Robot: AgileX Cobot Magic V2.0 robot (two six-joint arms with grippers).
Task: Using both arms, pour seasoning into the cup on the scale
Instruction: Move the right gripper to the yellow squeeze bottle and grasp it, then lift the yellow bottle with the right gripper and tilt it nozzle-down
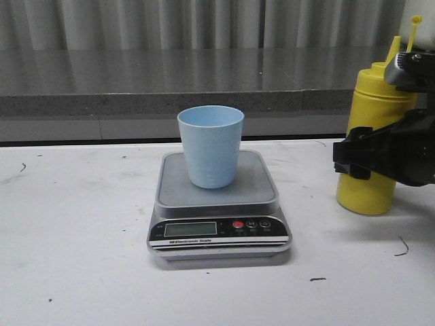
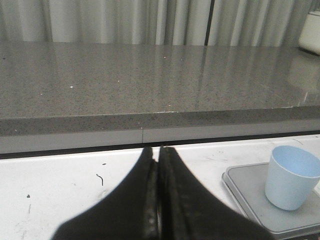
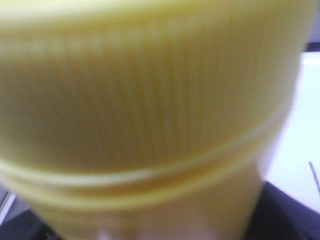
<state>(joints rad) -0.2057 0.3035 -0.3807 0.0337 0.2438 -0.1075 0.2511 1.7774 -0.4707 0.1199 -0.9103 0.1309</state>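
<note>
Front view: right hand (image 1: 353, 159) grasping seasoning (image 1: 372, 136) mid-body; left hand (image 2: 159, 200) clenched, empty.

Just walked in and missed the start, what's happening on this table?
The right gripper is around the middle of the yellow squeeze bottle, which stands upright on the table to the right of the scale. The pale blue cup sits on the scale's platform. The left gripper is shut, holding nothing.

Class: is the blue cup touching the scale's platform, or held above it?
Touching. In the front view the cup stands upright with its base flat on the scale, no gap beneath it; the left wrist view shows the same.
</note>
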